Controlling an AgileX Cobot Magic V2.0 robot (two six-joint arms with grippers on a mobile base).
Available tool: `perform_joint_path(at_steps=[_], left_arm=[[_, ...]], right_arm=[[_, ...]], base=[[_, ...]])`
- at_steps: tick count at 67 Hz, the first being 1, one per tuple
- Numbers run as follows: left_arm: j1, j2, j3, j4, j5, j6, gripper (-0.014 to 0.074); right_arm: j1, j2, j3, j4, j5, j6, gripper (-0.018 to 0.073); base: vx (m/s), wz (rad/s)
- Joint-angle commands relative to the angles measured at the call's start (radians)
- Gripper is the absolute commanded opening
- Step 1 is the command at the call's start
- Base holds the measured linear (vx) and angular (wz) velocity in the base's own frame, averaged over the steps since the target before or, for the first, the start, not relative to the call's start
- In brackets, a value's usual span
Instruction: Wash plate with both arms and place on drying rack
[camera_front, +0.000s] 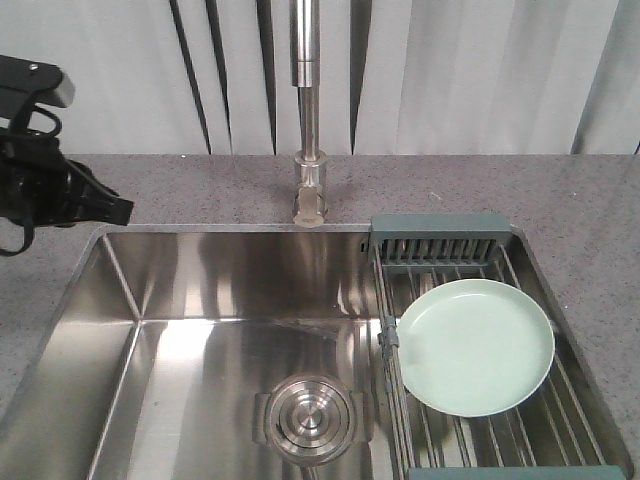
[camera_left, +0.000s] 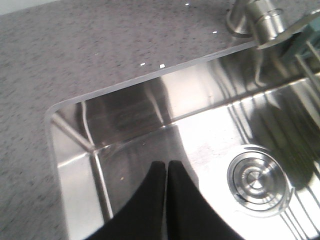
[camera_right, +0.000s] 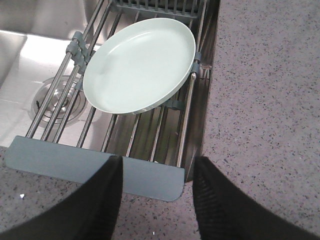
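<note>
one steel sink (camera_front: 200, 330) fills most of the view; one drying rack (camera_front: 480, 440) spans its right side; one plate (camera_front: 476, 346) lies flat on the rack wires. one tap (camera_front: 309, 120) stands behind, one drain (camera_front: 308, 418) below; left gripper (camera_left: 166, 172) pressed together over the basin, right gripper (camera_right: 156, 172) spread, both holding nothing.

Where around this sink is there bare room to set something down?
Free: the steel basin floor between the round drain and the left wall, and the speckled grey counter right of the wire drying rack. Crowded: the rack, mostly filled by the pale mint-green plate.
</note>
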Motion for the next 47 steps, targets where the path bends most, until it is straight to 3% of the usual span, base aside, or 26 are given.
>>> perform_joint_path(at_steps=[1, 7, 10, 16, 27, 35, 47], left_arm=[[0.001, 0.035, -0.074, -0.194, -0.015, 0.189, -0.0008], [0.001, 0.090, -0.095, -0.369, 0.014, 0.363, -0.0008], [0.001, 0.116, -0.095, -0.481, 0.023, 0.493, -0.0008], [0.001, 0.167, -0.095, -0.634, 0.061, 0.693, -0.0008], [0.001, 0.256, -0.095, -0.898, 0.139, 0.985, -0.0008], [0.000, 0.311, -0.095, -1.025, 0.157, 1.116, -0.0008], [-0.011, 0.374, -0.095, -1.121, 0.177, 1.270, -0.0008]], right_arm=[[-0.001, 0.009, -0.025, 0.001, -0.052, -0.004, 0.0321], [-0.001, 0.009, -0.025, 0.001, -0.052, -0.004, 0.0321], [-0.001, 0.009, -0.025, 0.001, -0.052, -0.004, 0.0321], [-0.001, 0.009, -0.025, 0.001, -0.052, -0.004, 0.0321], [-0.001, 0.009, -0.025, 0.001, -0.052, -0.004, 0.0321], [-0.001, 0.009, -0.025, 0.001, -0.052, -0.004, 0.0321], [-0.001, 0.009, -0.025, 0.001, -0.052, -0.004, 0.0321]], base=[[0.00, 0.00], [0.00, 0.00], [0.00, 0.00], [0.00, 0.00], [0.00, 0.00], [0.00, 0.00], [0.00, 0.00]])
